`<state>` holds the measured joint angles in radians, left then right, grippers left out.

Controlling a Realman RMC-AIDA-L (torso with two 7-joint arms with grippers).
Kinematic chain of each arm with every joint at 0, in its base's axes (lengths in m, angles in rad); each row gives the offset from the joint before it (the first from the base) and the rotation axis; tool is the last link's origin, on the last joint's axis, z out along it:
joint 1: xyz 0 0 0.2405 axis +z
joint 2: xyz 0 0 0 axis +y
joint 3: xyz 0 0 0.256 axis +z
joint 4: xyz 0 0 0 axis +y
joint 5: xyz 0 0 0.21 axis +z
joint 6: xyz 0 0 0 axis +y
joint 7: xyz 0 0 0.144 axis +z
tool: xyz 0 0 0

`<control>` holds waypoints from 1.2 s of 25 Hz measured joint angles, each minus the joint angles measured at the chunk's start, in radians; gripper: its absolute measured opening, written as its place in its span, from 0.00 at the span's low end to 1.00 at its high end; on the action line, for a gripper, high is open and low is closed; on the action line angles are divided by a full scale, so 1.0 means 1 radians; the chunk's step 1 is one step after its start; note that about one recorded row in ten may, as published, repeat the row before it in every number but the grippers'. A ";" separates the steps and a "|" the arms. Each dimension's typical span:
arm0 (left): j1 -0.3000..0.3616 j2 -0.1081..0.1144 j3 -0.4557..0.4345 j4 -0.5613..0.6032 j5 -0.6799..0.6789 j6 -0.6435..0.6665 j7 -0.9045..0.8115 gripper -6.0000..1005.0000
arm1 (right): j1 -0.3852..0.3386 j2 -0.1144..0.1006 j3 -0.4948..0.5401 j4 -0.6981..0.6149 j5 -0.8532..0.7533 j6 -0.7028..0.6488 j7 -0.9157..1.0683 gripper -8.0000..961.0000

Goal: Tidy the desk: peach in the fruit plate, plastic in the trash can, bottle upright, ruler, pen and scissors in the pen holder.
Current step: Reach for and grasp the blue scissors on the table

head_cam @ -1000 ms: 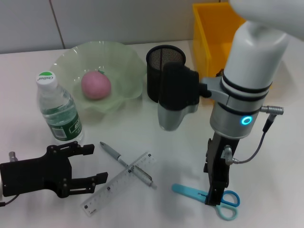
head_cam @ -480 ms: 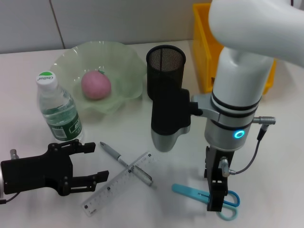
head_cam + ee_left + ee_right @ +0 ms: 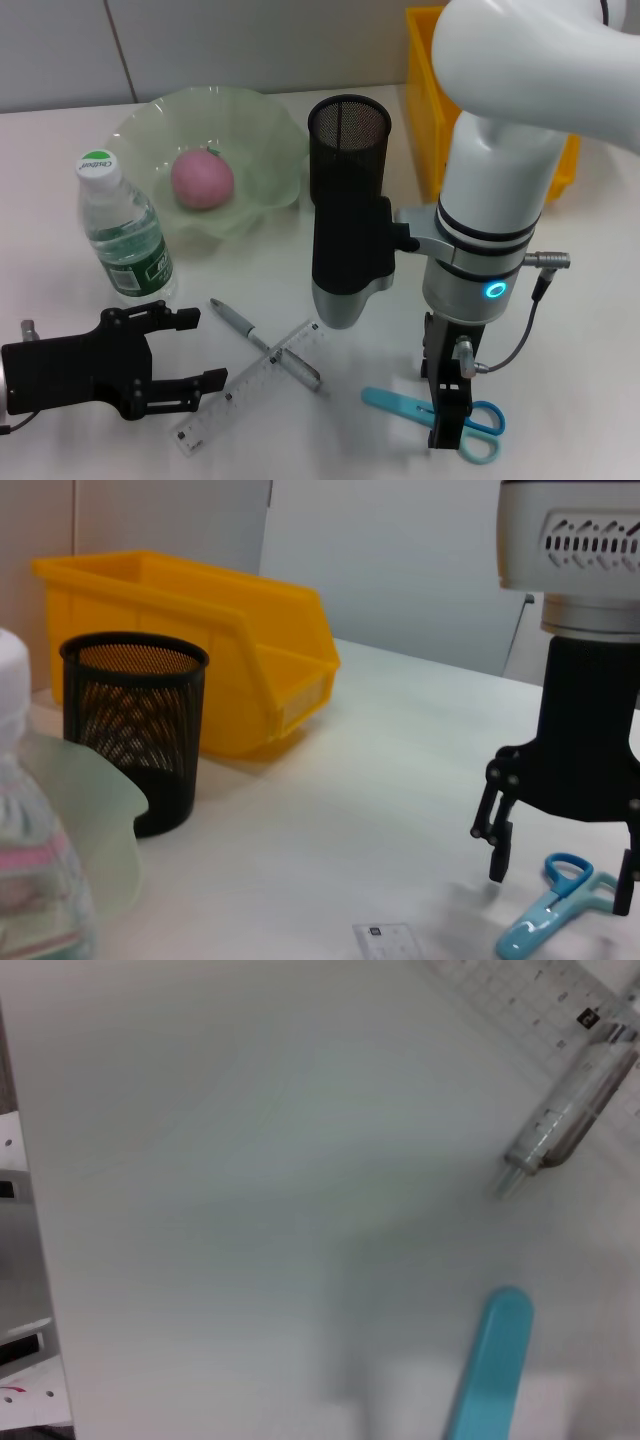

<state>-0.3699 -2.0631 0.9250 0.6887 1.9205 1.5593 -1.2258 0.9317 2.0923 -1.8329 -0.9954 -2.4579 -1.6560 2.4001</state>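
while the right gripper (image 3: 447, 425) has sunk lower over the last second, it now hangs right at the scissors (image 3: 430, 412), its fingers spread to either side of the blue handles, as the left wrist view makes plain; nothing is pinched yet. that drop suggests the scissors are the item in hand, with a closing grasp as the likely next step. the scissors lie flat at the near edge of the desk (image 3: 560, 300), blade end pointing toward the ruler (image 3: 245, 387).

just to the left of them, the pen (image 3: 268, 345) lies crossed over the clear ruler, both untouched. the left gripper (image 3: 185, 350) sits parked at the near left corner, fingers spread and empty, having barely shifted.

farther back, the bottle (image 3: 122, 228) already stands upright, and the peach (image 3: 202, 179) rests in the green fruit plate (image 3: 265, 130). the black mesh pen holder (image 3: 347, 135) stands beside the plate, with nothing visible in it. behind it the yellow bin (image 3: 428, 90) presumably serves as the trash can; no plastic waste is visible on the desk.
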 joint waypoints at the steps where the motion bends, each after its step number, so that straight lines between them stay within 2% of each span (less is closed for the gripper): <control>1: 0.000 0.000 0.000 0.000 0.002 0.002 0.000 0.83 | -0.001 0.000 -0.002 0.000 0.000 0.000 -0.001 0.85; 30: 0.010 0.001 0.011 0.000 0.005 0.031 0.046 0.83 | -0.013 0.000 -0.011 -0.008 -0.001 0.006 -0.005 0.85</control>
<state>-0.3602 -2.0616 0.9357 0.6887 1.9251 1.5905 -1.1795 0.9188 2.0922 -1.8439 -1.0033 -2.4590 -1.6504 2.3947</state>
